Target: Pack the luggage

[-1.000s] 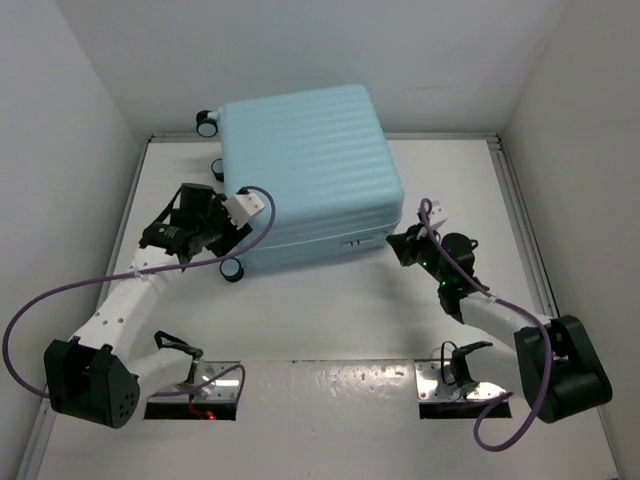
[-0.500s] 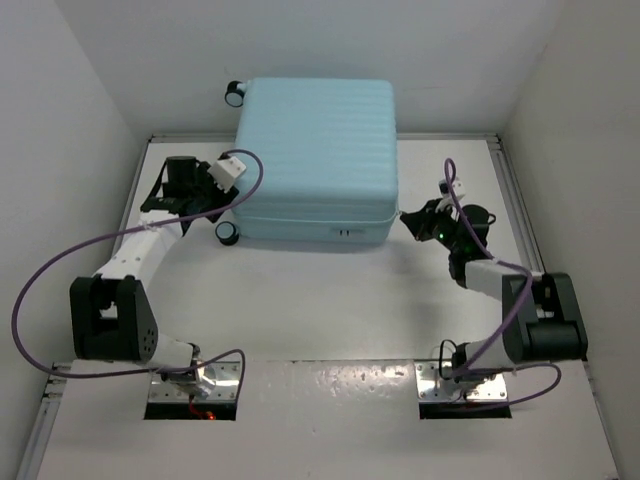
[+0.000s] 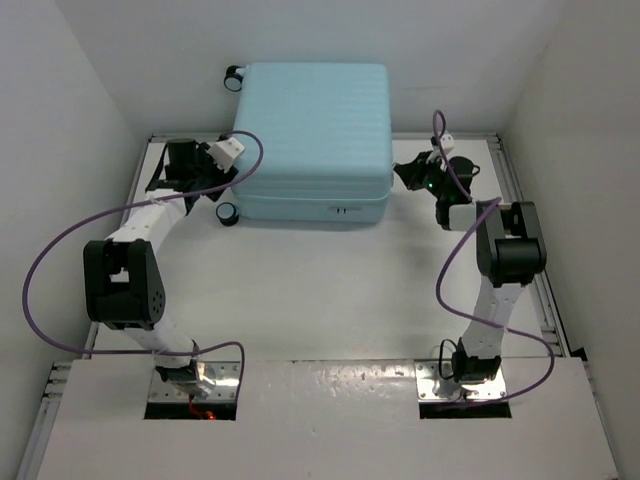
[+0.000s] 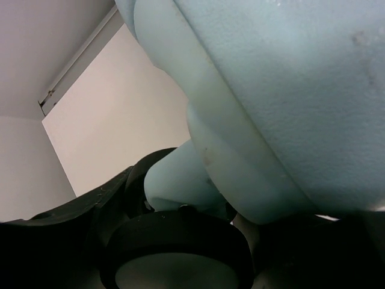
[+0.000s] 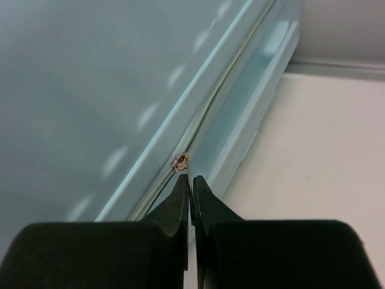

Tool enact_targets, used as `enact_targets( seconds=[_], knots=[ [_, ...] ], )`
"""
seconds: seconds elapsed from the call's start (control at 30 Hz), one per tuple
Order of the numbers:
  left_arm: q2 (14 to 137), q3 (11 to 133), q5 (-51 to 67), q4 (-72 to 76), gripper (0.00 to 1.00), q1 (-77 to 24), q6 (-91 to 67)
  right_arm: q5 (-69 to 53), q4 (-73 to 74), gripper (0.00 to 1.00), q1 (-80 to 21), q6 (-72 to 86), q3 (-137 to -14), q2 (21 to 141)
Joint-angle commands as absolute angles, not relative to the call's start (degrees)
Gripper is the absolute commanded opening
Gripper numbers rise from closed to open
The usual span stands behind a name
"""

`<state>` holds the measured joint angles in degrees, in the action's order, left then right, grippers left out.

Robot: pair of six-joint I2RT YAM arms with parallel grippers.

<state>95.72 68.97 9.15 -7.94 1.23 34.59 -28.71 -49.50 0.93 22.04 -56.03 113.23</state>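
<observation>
The luggage (image 3: 315, 130) is lying closed and flat at the far end of the tabletop (image 3: 320, 300). Its far edge is reaching up to the back wall, and its ribbed aqua shell is facing up. One small black-and-white wheel (image 3: 227, 212) is showing at its near left corner and another (image 3: 235, 77) is poking out at the far left corner.

The left arm (image 3: 140, 222) is stretching forward to the luggage's left side. In the left wrist view the left jaws are standing partly apart and closing around a caster wheel (image 4: 174, 265). The wheel's black tyre is sitting between the dark fingers (image 4: 60, 241), under the pale curved corner of the shell.

The right arm (image 3: 495, 250) is reaching to the luggage's right side. The right jaws are pressing fully together with the thin tab of a zip pull between them. Their tips are pointing at the zip line that is running along the side of the shell, just below the small metal zip pull (image 5: 180, 161).
</observation>
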Motion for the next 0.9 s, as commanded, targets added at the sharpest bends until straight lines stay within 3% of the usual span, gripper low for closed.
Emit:
enact_targets(
  seconds=[0.0,0.33,0.37,0.4,0.43,0.5,0.53,0.57,0.87],
  knots=[
    [104.23,70.31,-8.79,-7.38,0.00,9.58,33.13,-12.93,-56.52,0.00,3.43,19.34,-65.02,119.34],
    [109.51,79.45,-3.88,-6.68,0.01,10.63,25.32,-7.30,-50.47,0.00,0.44,14.33,-99.64,144.21],
    [108.99,80.24,-2.65,-7.20,0.08,11.24,23.92,-7.12,-50.01,0.00,-1.30,13.80,-105.67,145.45],
    [108.29,80.77,-1.33,-7.21,0.23,11.25,20.95,-7.03,-49.31,0.00,-1.84,13.45,-107.04,147.90],
    [107.32,80.77,0.77,-7.21,0.31,11.25,19.18,-7.29,-48.87,0.00,-2.28,13.27,-108.44,148.53],
    [103.39,79.64,1.76,-6.34,0.65,11.78,14.01,-7.29,-48.69,0.00,-2.72,13.44,-110.39,148.89],
    [101.88,79.63,1.76,-5.72,0.96,11.78,12.41,-8.25,-48.87,0.00,-2.90,13.45,-109.87,148.54],
    [100.39,78.85,1.76,-5.10,1.00,11.78,10.91,-8.61,-49.82,0.00,-3.16,13.45,-108.47,147.84],
    [87.72,78.31,-1.67,-5.00,1.00,13.44,-2.10,-16.50,-60.36,0.00,-9.22,19.52,-84.94,134.32]
  ],
)
